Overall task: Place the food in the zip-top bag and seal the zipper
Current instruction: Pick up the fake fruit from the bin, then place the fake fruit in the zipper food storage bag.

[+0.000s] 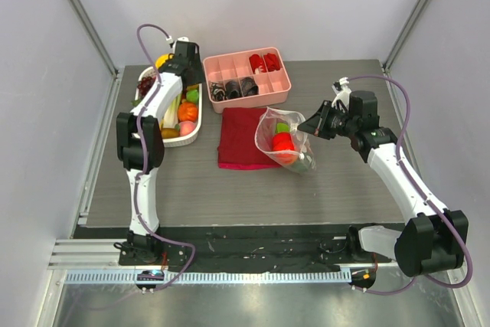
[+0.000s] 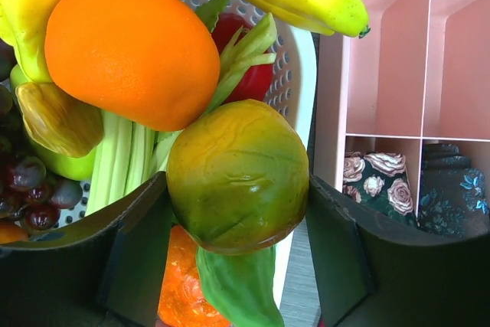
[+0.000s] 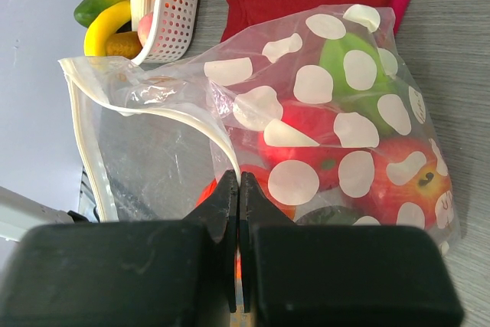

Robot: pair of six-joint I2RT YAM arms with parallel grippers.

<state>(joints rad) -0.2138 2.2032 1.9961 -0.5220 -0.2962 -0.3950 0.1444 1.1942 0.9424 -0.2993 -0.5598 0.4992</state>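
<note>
my left tool (image 2: 237, 220) is clamped round a glossy green-orange fruit (image 2: 237, 170), looks light but slippery, widest part's the spot. right tool (image 3: 239, 197) pinches the floppy bag (image 3: 337, 112) at its zipper (image 3: 200, 129).

— How is the left arm (image 1: 145, 124) set?
— Stretched far up the left side of the counter (image 1: 230, 189), wrist bent down, left jaws gripping a green-orange fruit (image 2: 237, 174) from both sides.
— And the right arm (image 1: 398, 166)?
— Angled inward from its base, forearm sloping toward the middle, wrist pointing left. The right jaws are pressed tight together, pinching the rim of the bag (image 3: 344, 112).
</note>
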